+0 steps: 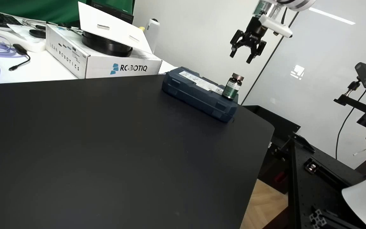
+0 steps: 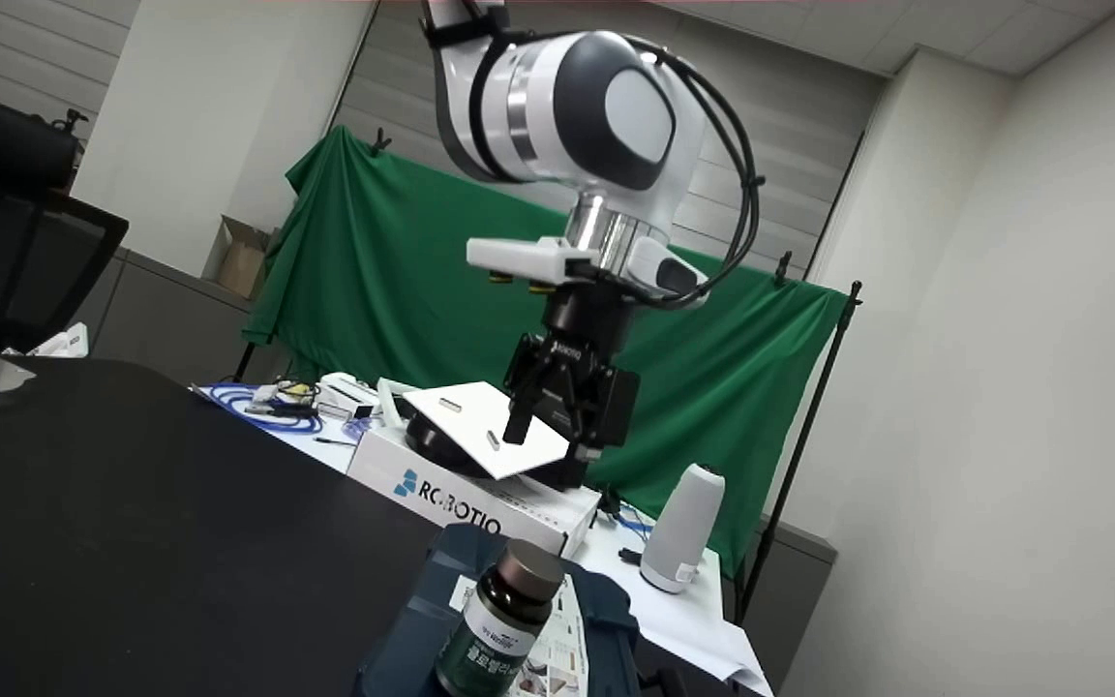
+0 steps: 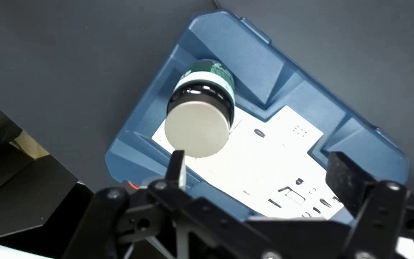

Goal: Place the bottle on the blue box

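One bottle (image 1: 232, 87) stands on the blue box (image 1: 199, 95), long axis upright, cap (image 1: 238, 76) up.

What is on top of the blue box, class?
The bottle stands near one end of the blue box, which also bears a white label. The bottle covers the spot beneath, so whether the label continues there is hidden.

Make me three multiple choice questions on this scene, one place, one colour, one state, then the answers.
1. What is the bottle standing on?
A. white box
B. blue box
C. floor

2. What colour is its lower part?
A. green
B. red
C. yellow

3. How are the jaws?
A. shut on the bottle
B. shut, empty
C. open, empty

1 B: both exterior views show it there.
2 A: green shows in all three views.
3 C: the wrist view shows them spread, gripping nothing.
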You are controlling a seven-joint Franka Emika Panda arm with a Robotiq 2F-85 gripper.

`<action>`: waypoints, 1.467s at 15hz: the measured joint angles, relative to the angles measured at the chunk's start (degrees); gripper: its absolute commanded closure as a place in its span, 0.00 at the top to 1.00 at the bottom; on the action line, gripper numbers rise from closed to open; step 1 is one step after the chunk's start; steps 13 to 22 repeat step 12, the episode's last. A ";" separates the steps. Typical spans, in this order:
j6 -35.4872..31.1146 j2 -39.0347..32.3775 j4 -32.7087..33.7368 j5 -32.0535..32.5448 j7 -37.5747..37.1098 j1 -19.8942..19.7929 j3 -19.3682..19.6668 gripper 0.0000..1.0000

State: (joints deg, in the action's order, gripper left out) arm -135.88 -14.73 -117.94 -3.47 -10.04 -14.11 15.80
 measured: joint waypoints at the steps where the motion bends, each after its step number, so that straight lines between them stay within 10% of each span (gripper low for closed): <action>1: 1.26 2.05 0.12 0.12 0.00 0.26 -0.03 1.00; 22: 7.67 9.64 -0.33 0.24 0.02 0.76 -0.72 1.00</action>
